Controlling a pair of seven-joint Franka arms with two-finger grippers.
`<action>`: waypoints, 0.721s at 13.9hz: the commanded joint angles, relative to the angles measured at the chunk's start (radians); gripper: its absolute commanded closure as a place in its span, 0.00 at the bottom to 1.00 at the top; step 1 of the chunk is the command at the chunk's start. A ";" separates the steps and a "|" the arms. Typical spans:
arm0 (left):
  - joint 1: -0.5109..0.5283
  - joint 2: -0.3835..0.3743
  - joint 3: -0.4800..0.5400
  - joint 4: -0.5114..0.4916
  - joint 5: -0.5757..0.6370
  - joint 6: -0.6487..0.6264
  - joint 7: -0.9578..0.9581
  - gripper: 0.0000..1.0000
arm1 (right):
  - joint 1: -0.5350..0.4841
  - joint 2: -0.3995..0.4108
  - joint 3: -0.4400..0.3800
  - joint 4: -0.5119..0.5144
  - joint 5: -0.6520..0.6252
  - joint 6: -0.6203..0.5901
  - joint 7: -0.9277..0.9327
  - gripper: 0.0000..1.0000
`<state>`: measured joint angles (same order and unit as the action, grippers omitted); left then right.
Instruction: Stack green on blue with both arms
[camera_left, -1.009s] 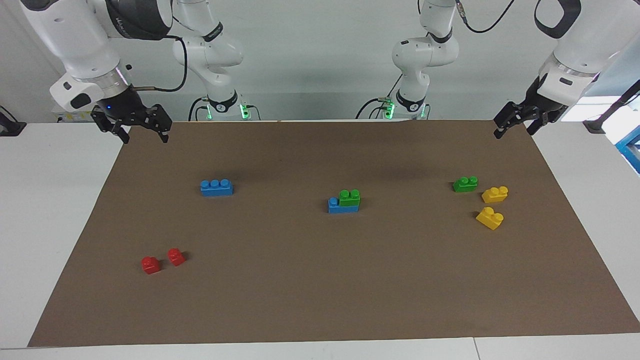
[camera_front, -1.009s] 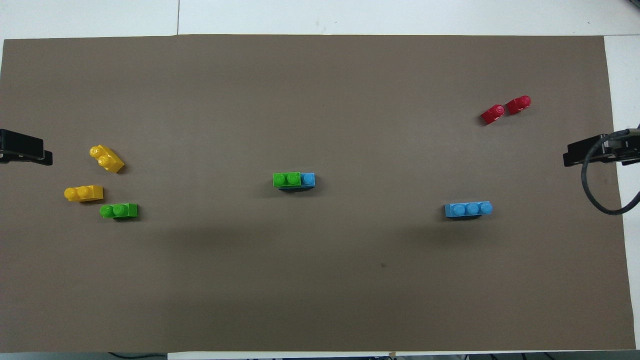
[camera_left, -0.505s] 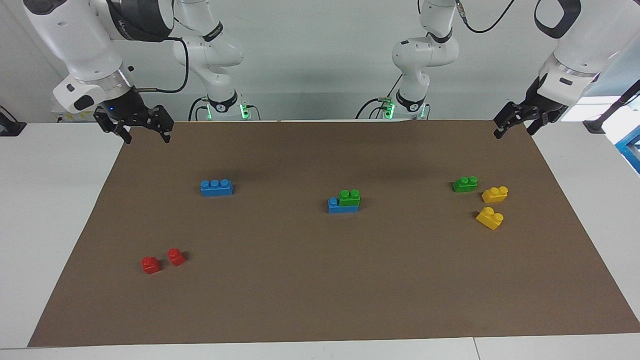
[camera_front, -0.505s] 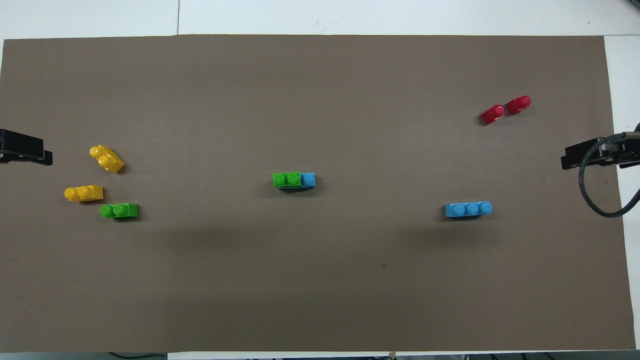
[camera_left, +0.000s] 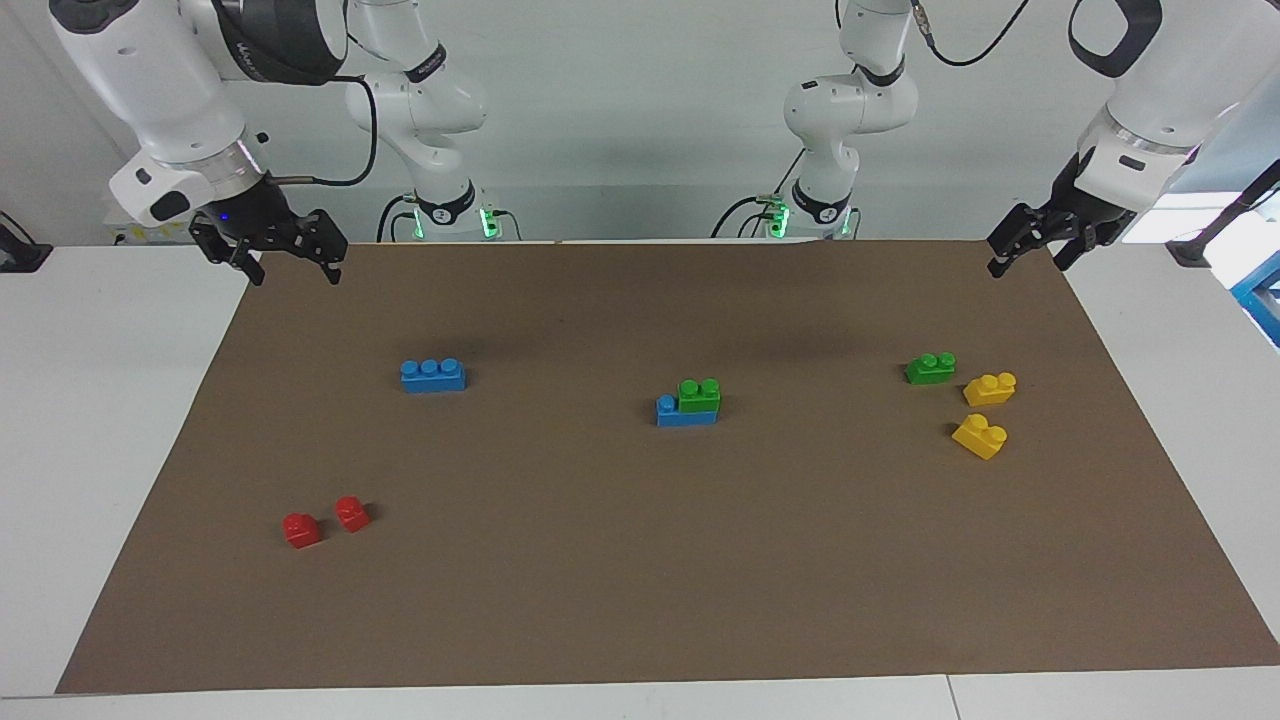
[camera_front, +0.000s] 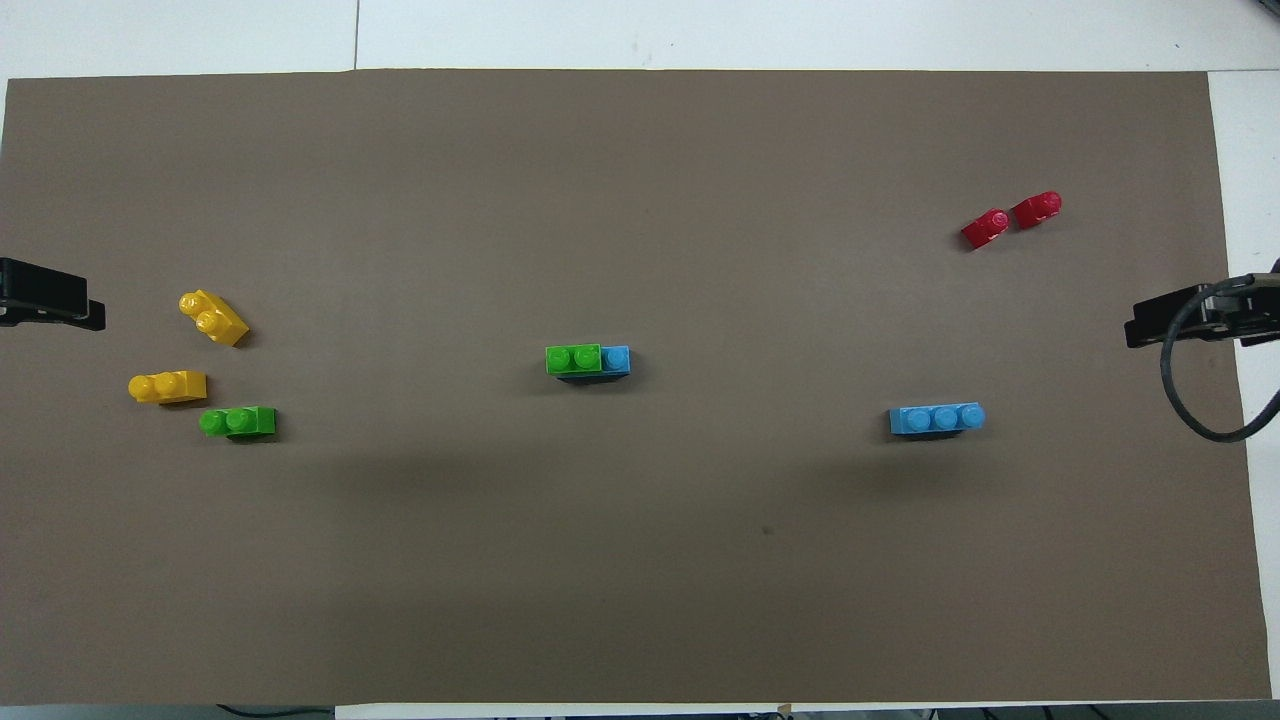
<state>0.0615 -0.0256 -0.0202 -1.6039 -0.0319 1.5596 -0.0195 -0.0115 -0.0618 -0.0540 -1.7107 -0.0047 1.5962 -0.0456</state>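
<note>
A green brick (camera_left: 699, 394) sits stacked on a blue brick (camera_left: 685, 413) at the middle of the mat, leaving one blue stud bare; the stack also shows in the overhead view (camera_front: 573, 358). A second green brick (camera_left: 930, 367) lies loose toward the left arm's end. A second blue brick (camera_left: 432, 374) lies loose toward the right arm's end. My left gripper (camera_left: 1025, 265) is open and empty, up over the middle of the mat's short edge at its own end. My right gripper (camera_left: 292, 275) is open and empty, up over the middle of the mat's short edge at its end.
Two yellow bricks (camera_left: 989, 388) (camera_left: 979, 435) lie beside the loose green brick, farther from the robots. Two small red bricks (camera_left: 301, 529) (camera_left: 352, 513) lie toward the right arm's end, farther from the robots than the loose blue brick. A brown mat (camera_left: 640, 560) covers the table.
My right gripper has drifted slightly at its short edge of the mat. The left gripper and all bricks have not moved.
</note>
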 joint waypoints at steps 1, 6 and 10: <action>0.011 -0.005 -0.006 -0.011 0.015 0.019 0.012 0.00 | -0.008 -0.032 0.011 -0.038 -0.020 0.030 0.021 0.00; 0.009 -0.005 -0.006 -0.014 0.014 0.020 0.012 0.00 | -0.010 -0.030 0.011 -0.038 -0.020 0.048 0.021 0.00; 0.011 -0.005 -0.006 -0.014 0.015 0.020 0.012 0.00 | -0.016 -0.030 0.007 -0.038 -0.020 0.048 0.013 0.00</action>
<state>0.0615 -0.0251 -0.0202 -1.6048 -0.0319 1.5607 -0.0195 -0.0119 -0.0644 -0.0546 -1.7128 -0.0047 1.6184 -0.0456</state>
